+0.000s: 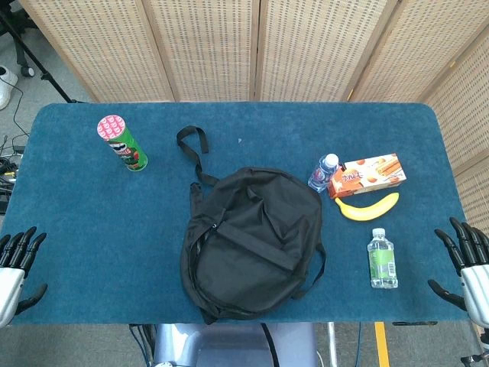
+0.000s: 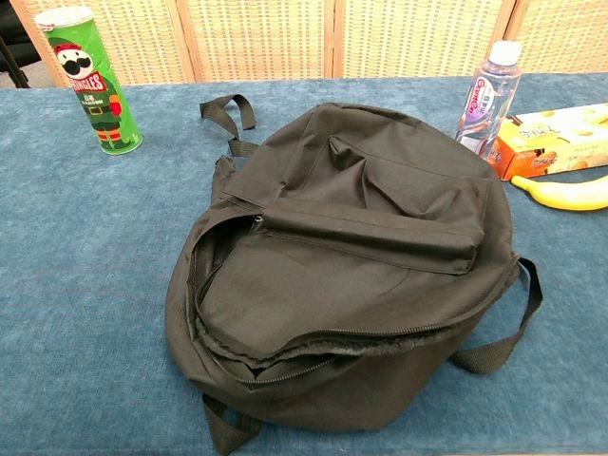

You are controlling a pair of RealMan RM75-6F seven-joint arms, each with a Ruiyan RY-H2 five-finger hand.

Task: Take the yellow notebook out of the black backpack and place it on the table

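Observation:
The black backpack (image 1: 252, 241) lies flat in the middle of the blue table (image 1: 84, 222), its straps trailing toward the far side. In the chest view the backpack (image 2: 351, 266) fills the centre and its main zipper gapes along the near edge. No yellow notebook shows in either view; the inside of the bag is dark. My left hand (image 1: 17, 264) hovers at the table's near left corner, fingers spread and holding nothing. My right hand (image 1: 464, 264) hovers at the near right corner, fingers likewise spread and empty. Neither hand appears in the chest view.
A green Pringles can (image 1: 122, 143) stands at the far left. Right of the bag are a clear bottle with a blue label (image 1: 324, 172), an orange snack box (image 1: 368, 175), a banana (image 1: 367, 206) and a small green-labelled bottle (image 1: 382, 258) lying flat.

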